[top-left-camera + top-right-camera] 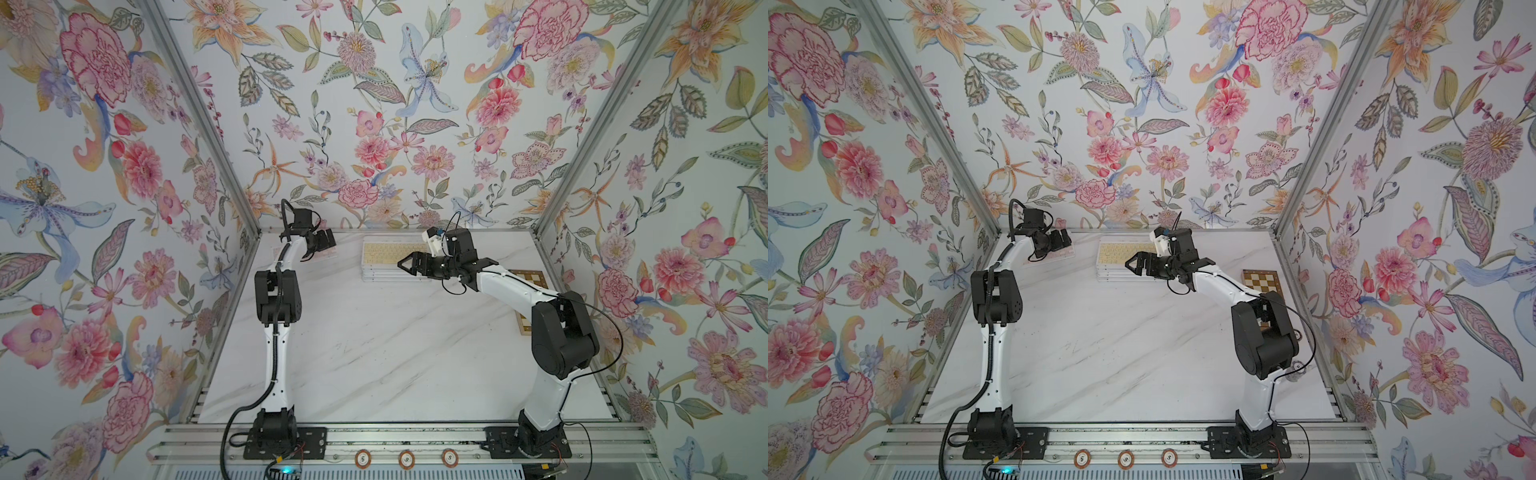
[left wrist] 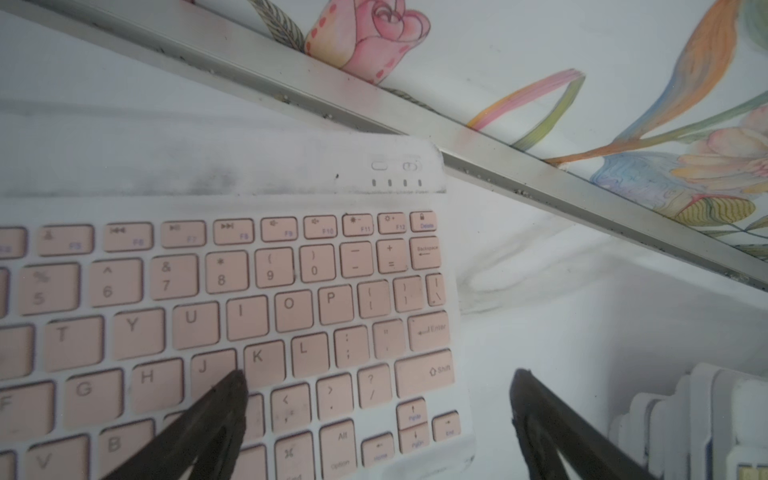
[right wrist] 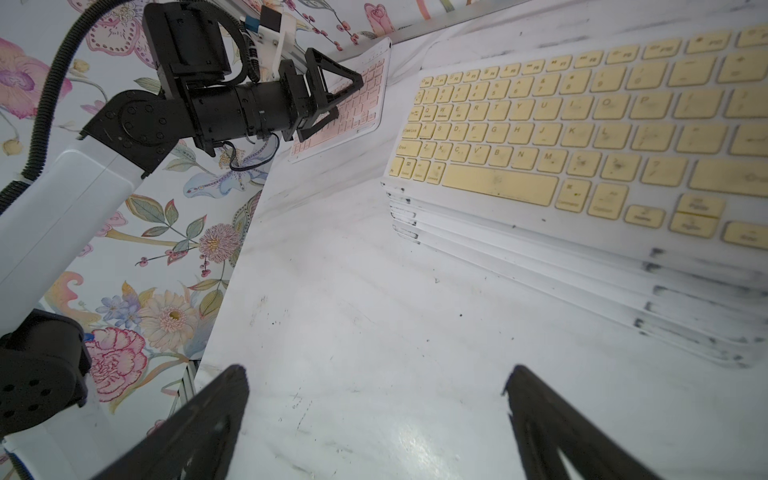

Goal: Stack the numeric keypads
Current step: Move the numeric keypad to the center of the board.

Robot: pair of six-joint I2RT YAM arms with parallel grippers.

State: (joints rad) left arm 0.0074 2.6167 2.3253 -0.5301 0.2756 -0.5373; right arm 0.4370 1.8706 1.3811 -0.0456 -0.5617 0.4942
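Though alike in thin white frames, differ in keys: yellow-topped stack (image 1: 382, 253) at back centre of the table (image 1: 374, 353), pink keypad (image 2: 249, 311) flat at back left. Stepped layer edges in every view, the pink keys' lettering only in the left wrist view. Spread wide, empty: left gripper (image 2: 379, 376) astride the pink keypad's right edge, contact unclear; right gripper (image 3: 376, 370) over bare marble beside that stack.

Pink-keyed keypads (image 2: 249, 311): 1
Yellow-keyed keypads (image 3: 582, 124): 1 in sight, on top of the stack
Stacks of keypads (image 3: 540, 257): 1; the white layers under the top lie too close together to count
Chessboards (image 1: 1260, 282): 1
Orange-rimmed round discs (image 1: 406, 459): 3
Robot arms: 2, left arm (image 1: 276, 353) and right arm (image 1: 511, 291)
End effectors: 2, left end effector (image 2: 378, 374) and right end effector (image 3: 376, 374)
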